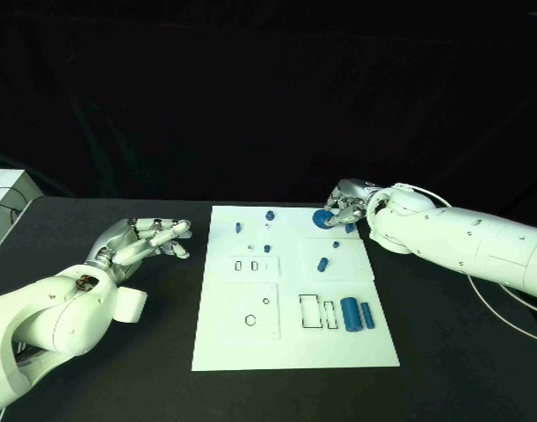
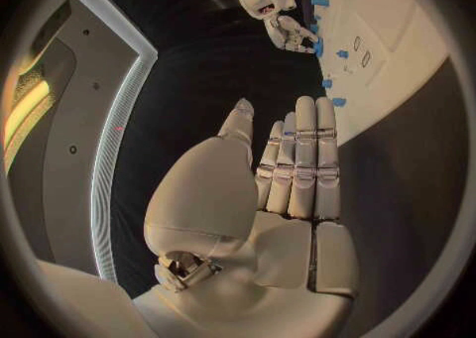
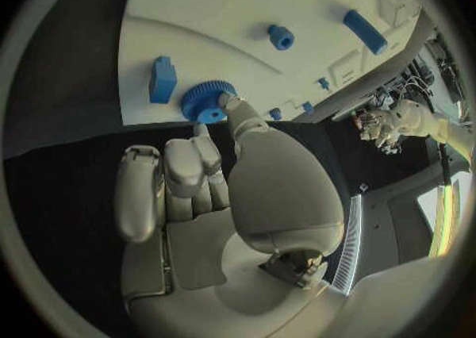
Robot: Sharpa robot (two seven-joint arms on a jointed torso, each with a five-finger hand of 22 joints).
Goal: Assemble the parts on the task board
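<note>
At the far right corner of the white task board (image 1: 296, 343), the robot's right hand (image 1: 348, 207) sits over a blue toothed gear (image 1: 324, 217), the thumb and one fingertip (image 3: 230, 101) at the gear's rim while the other fingers are curled in above the black desk (image 1: 471, 369); whether the gear is gripped or only touched cannot be told. Just beside the gear on the board stands a small blue block (image 3: 163, 79), with a short blue ring-shaped piece (image 3: 281, 36) and a longer blue bar (image 3: 365, 31) farther in. Near the board's near right corner two blue cylinders (image 1: 357, 314) lie side by side next to outlined slots. Off the board's left edge, the left hand (image 1: 141, 241) hovers above the desk, its fingers (image 2: 302, 155) straight, close together and holding nothing.
</note>
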